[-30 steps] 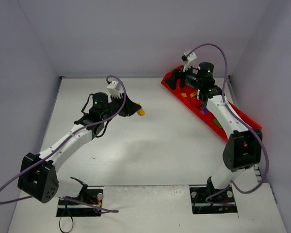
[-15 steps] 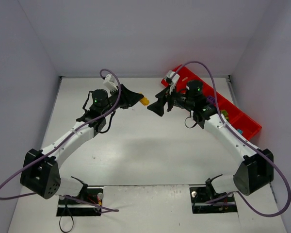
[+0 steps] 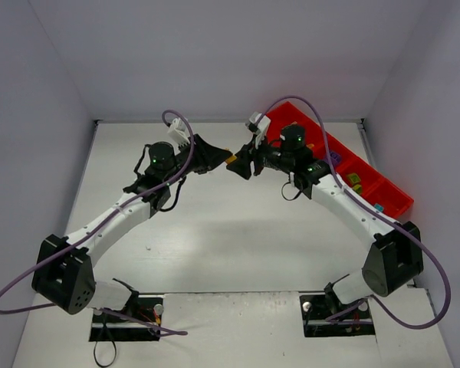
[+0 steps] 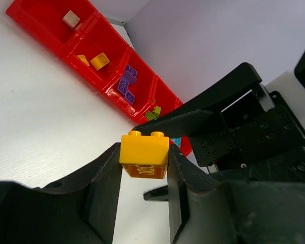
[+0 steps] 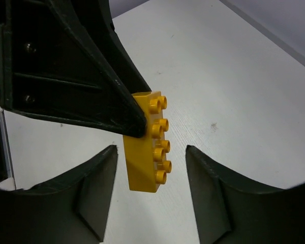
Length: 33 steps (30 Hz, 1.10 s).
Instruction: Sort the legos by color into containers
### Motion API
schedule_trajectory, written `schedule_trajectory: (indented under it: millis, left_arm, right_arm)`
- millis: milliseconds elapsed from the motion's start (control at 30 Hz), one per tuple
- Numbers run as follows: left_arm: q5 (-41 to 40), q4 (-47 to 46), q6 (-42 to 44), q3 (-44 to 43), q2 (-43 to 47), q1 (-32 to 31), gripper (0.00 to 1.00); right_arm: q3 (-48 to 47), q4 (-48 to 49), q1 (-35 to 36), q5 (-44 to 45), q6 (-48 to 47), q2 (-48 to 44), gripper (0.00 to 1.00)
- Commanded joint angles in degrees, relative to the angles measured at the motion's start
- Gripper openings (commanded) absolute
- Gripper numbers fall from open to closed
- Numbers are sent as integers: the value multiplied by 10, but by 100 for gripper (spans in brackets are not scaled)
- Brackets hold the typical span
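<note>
Clamping the orange-yellow plastic toy brick (image 4: 144, 155) by its flat sides, the left gripper (image 4: 144, 170) holds it in mid-air above the white table (image 4: 40, 127). Facing it comes the right gripper (image 5: 150, 152), fingers apart, one on each side of the brick's free end, neither touching. It looks like a hand-over, and sensibly so: the long red plastic tray (image 4: 108, 91) lies over on the right gripper's side, well apart from the left. Its compartments show yellow pieces (image 4: 99, 61), purple bricks (image 4: 127, 81) next door and lime green bricks (image 4: 153, 111) beyond. Likely next: the right jaws pinch, then the left lets go.
</note>
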State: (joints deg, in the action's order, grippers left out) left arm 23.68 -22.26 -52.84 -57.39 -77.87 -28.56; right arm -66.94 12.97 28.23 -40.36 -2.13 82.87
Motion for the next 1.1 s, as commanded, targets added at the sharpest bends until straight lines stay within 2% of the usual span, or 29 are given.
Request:
schedule_trajectory:
  millis: [0,33,100,133,167,233,267,400,433,567,667,767,967,1067]
  left_arm:
    - [4,-31,-5,-36,25,-1,12]
    - [4,-31,-8,-35,24,-2,12]
    - [6,-31,-8,-36,23,-2,12]
    - [7,-29,-7,-36,22,-1,12]
    - [7,-24,-3,-37,22,-2,19]
    - [-3,-4,5,-39,22,-1,37]
    - [-7,3,9,-40,25,-2,52]
    - [-53,78,42,-47,38,-1,75]
    - [-84,96,69,-47,50,-1,88]
    - [-194,207,148,-36,96,0,88]
    - [-265,277,191,-5,142,0,88]
    - [-298,327,209,31,191,2,88]
    - [-326,394,197,87,270,3,89]
    - [-332,417,191,95,293,3,88]
  right_arm:
    - [-39,41,3,6,-10,10,49]
    - [-41,41,3,10,-10,14,38]
    - [-41,42,3,19,-15,14,25]
    - [-41,41,3,24,-15,15,9]
    - [-41,41,2,31,-16,16,3]
    - [-39,38,2,45,-19,19,0]
    - [-39,34,0,51,-21,19,0]
    - [-31,23,-14,105,-21,27,0]
    - [-30,20,-22,133,-12,37,0]
    - [-57,-35,-75,250,53,76,0]
    - [-69,-40,-120,325,103,105,0]
    - [-99,-46,-152,381,128,143,0]
    - [-194,-78,-200,428,155,259,3]
    - [-241,-89,-212,434,155,308,12]
